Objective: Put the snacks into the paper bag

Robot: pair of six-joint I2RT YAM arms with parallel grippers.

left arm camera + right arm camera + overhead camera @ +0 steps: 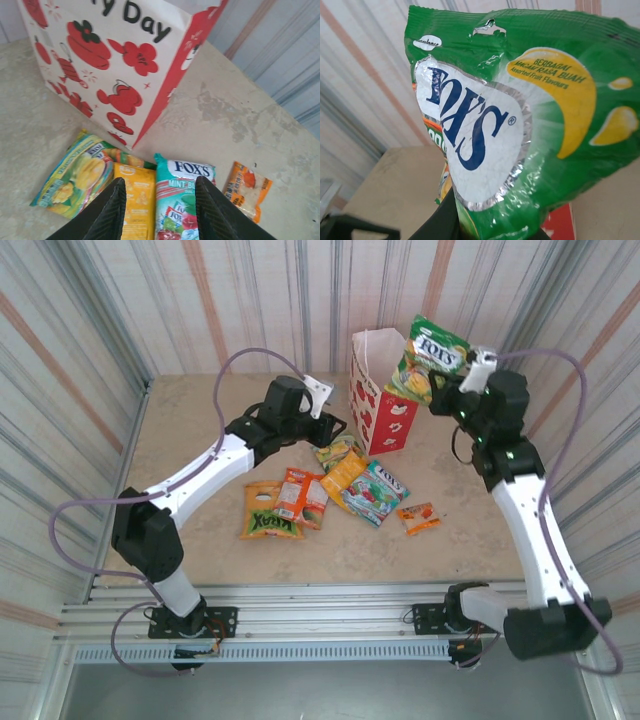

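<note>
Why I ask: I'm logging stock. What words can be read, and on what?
"FOX'S": green packet.
"BERBAGAI MACAM RASA BUAH", "Assorted Fruit Flavours": same packet.
"FOX'S", "MINT B", cut off: teal packet.
"y Day", start cut off: paper bag.
Small orange packet, yellow packet: print too blurred to read.

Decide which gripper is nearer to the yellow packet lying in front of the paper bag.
Left. The left gripper hovers part open high above the yellow packet; the right gripper is farther off, raised beside the paper bag mouth, gripping a green packet.
</note>
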